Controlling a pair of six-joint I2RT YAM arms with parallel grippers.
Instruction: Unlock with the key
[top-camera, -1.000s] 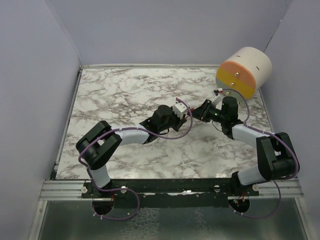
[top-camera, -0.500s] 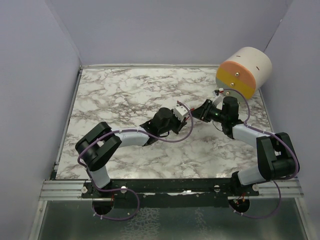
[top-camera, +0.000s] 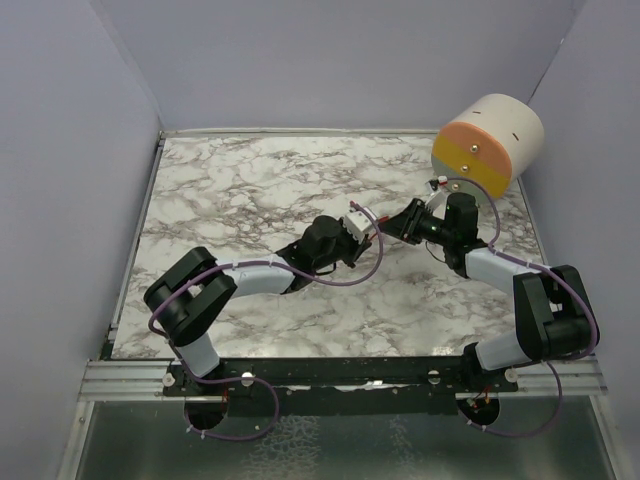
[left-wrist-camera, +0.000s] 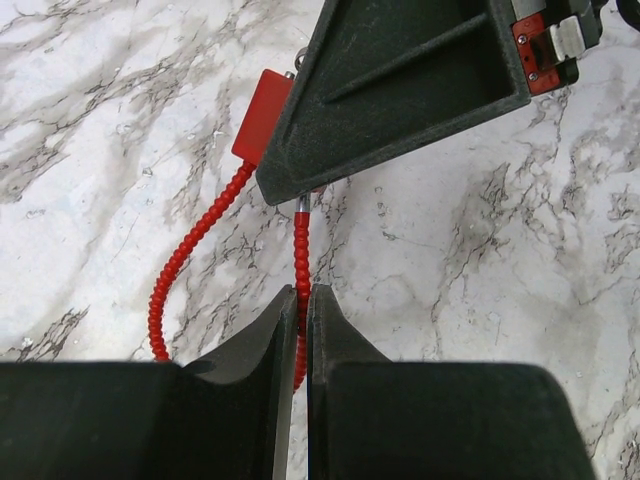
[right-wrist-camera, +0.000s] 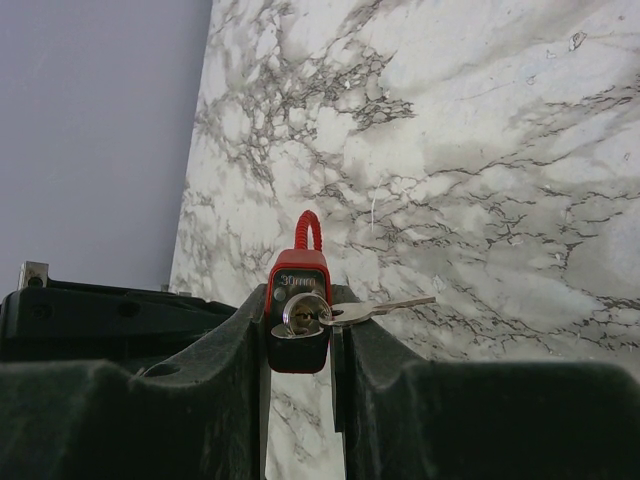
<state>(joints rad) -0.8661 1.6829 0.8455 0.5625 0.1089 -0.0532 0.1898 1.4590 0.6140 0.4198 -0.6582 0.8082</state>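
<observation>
A red padlock (right-wrist-camera: 299, 320) marked 30mm sits upright between the fingers of my right gripper (right-wrist-camera: 300, 345), which is shut on its body. A silver key (right-wrist-camera: 304, 316) sits in the keyhole, and a second key (right-wrist-camera: 385, 307) on the same ring sticks out to the right. The lock's red cable shackle (left-wrist-camera: 190, 250) loops out over the marble. Its metal-tipped end (left-wrist-camera: 301, 205) shows just below the right gripper's finger (left-wrist-camera: 400, 90). My left gripper (left-wrist-camera: 300, 300) is shut on that stretch of cable. From above, both grippers (top-camera: 380, 230) meet near mid-table.
A cream drum with an orange and yellow face (top-camera: 488, 146) stands at the back right, just behind the right wrist. The marble tabletop (top-camera: 250, 180) is walled in by grey panels on the left, back and right.
My left gripper has edged a little away from the right gripper, and its jaws have closed on the red cable. The right arm and the padlock have stayed put.
</observation>
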